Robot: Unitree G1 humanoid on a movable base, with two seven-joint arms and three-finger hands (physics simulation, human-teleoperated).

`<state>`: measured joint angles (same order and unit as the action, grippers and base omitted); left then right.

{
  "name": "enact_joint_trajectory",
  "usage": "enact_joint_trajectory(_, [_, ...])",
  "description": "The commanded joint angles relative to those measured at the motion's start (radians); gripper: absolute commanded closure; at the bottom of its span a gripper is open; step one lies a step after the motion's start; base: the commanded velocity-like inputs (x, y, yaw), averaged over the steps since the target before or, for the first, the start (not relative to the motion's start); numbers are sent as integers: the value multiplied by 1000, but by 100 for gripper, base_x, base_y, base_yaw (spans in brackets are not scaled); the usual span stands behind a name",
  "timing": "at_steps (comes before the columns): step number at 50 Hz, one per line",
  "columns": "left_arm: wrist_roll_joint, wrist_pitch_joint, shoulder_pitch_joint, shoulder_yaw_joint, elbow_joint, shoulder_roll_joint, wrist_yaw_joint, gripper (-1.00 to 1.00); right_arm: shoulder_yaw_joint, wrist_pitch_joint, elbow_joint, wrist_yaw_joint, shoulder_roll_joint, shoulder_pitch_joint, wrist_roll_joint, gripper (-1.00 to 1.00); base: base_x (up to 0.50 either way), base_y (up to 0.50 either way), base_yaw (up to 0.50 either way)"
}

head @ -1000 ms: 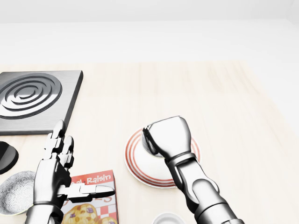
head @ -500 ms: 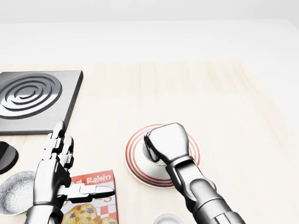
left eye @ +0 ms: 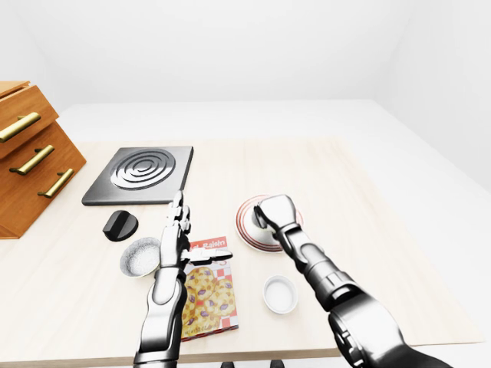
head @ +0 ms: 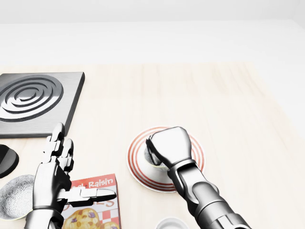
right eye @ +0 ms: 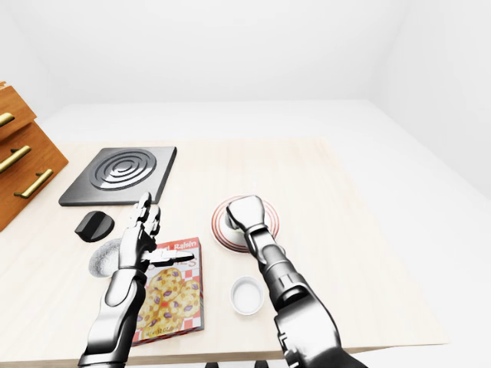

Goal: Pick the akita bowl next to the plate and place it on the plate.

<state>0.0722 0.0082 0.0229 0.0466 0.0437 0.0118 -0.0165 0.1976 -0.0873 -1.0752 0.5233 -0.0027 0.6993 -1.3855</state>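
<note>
The red-ringed white plate [head: 139, 177] lies in the lower middle of the head view. My right hand [head: 155, 153] is low over its centre, fingers curled shut round a small grey bowl, the akita bowl [head: 151, 151]. Only part of the bowl shows under and at the left of the fist, and I cannot tell whether it touches the plate. My left hand [head: 62, 176] hovers at the lower left with fingers spread open and nothing in it, above the cookie box.
A Raisin cookie box [head: 97, 210] lies left of the plate, a grey speckled bowl [head: 13, 196] and a black round object [head: 5, 160] further left. A small white bowl [left eye: 280, 294] sits below the plate. The stove plate [head: 33, 100] lies upper left, wooden drawers [left eye: 31, 161] beyond.
My right hand has sunk down onto the plate's centre with the grey bowl still in its grasp. The left hand has hardly moved.
</note>
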Motion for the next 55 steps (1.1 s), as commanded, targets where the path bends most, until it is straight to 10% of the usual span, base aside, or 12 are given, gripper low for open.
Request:
enact_joint_trajectory(1, [0, -3, -1, 1, -2, 1, 2, -100, -1, 0, -59, 0, 5, -4, -42, 15, 0, 0, 0])
enact_joint_trajectory(2, [0, -2, -1, 1, -1, 1, 2, -100, -1, 0, -59, 0, 5, -4, -41, 15, 0, 0, 0])
enact_joint_trajectory(3, [0, -7, 0, 2, -5, 0, 1, -100, -7, 0, -56, 0, 5, -8, -27, -95, 0, 0, 0])
enact_joint_trajectory(4, [0, -4, -1, 1, -3, 0, 2, -100, -3, 0, -58, 0, 3, -12, -28, -100, 0, 0, 0])
enact_joint_trajectory(23, [10, 7, 5, 10, 39, 0, 12, -100, -7, 0, 296, 0, -37, -175, -45, -100, 0, 0, 0])
enact_joint_trajectory(27, [19, 17, 9, 8, 68, -3, 14, -100, -48, 0, 830, -370, -83, -412, -36, -100, 0, 0, 0])
enact_joint_trajectory(33, [25, 17, 12, 5, 84, -4, 17, -100, -108, 0, 1128, -639, -100, -503, 3, -100, 0, 0, 0])
enact_joint_trajectory(55, [33, 47, 20, 2, 119, -5, 14, -100, -150, 0, 1225, -768, -106, -480, 83, -100, 0, 0, 0])
